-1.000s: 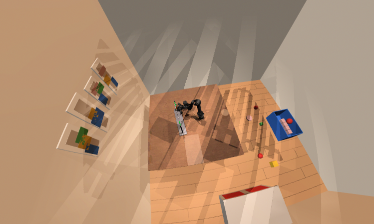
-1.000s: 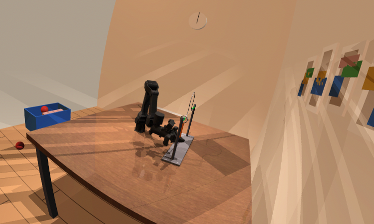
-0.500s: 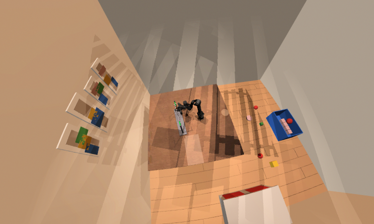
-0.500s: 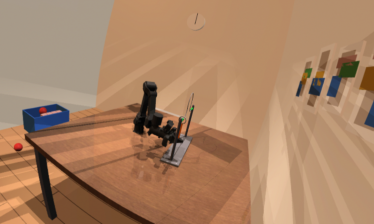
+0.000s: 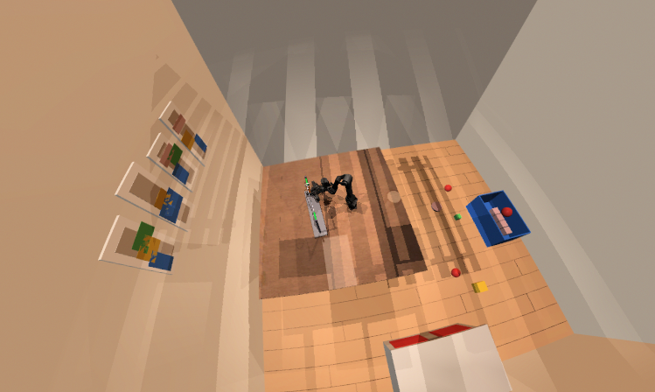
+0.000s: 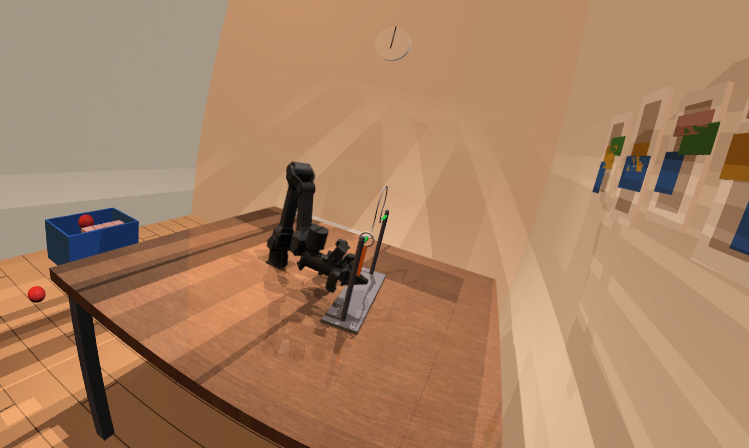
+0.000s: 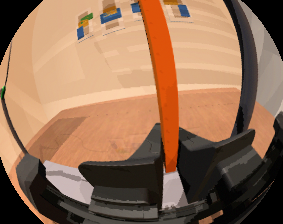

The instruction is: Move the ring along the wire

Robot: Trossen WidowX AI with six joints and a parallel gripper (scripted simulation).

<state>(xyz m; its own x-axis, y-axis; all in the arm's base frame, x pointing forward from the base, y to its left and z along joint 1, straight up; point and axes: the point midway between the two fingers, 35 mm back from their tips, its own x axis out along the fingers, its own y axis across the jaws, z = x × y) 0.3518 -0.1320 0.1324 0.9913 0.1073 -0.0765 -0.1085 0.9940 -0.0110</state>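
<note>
The claw [image 7: 166, 171] is clamped on the lower end of the orange handle [image 7: 160, 70], its two dark fingers pressing either side. In the exterior view the handle [image 6: 361, 255] stands nearly upright beside the near post [image 6: 351, 283], and the ring [image 6: 367, 238] at its top sits at the green part of the wire by that post. The far post [image 6: 378, 244] stands behind on the same grey base [image 6: 365, 311], which rests on the table [image 6: 226, 345].
</note>
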